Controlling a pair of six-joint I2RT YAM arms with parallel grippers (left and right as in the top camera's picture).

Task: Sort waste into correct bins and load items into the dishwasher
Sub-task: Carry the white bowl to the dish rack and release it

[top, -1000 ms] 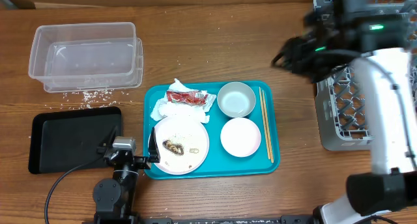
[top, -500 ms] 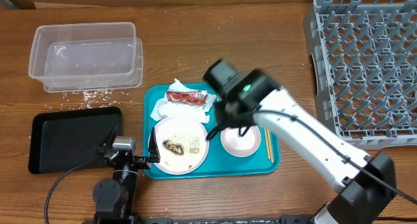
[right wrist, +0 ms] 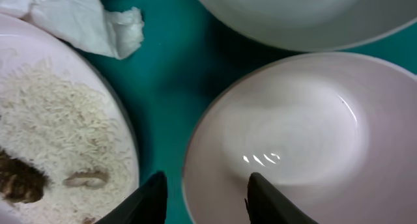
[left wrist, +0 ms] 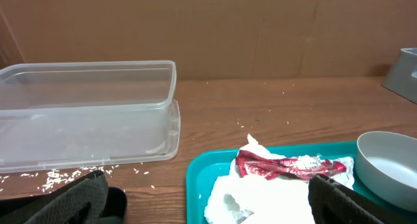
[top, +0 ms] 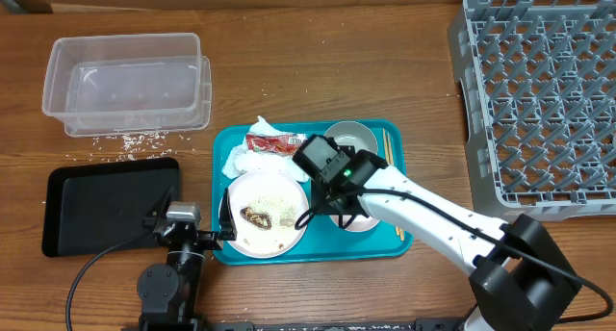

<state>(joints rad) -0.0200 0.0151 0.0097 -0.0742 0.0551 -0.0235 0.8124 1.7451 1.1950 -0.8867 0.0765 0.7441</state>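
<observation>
Right claw (right wrist: 205, 188) has swung off the rack (top: 539, 90) and dropped low over the tray (right wrist: 176, 74). Fingers are moderately apart and hold nothing. The near bowl (right wrist: 287, 133) has its left rim between them, one finger inside and one outside. Plate (right wrist: 52, 139) with rice (right wrist: 58, 120) lies just left of the claw, second bowl (right wrist: 287, 9) just ahead, napkin (right wrist: 85, 19) ahead-left. Likely lining up a rim pinch, with the bowl bound for the rack. Left claw (left wrist: 208, 185) is wide and idle.

no readable text, red wrapper (left wrist: 287, 166) print perhaps blurred
</observation>
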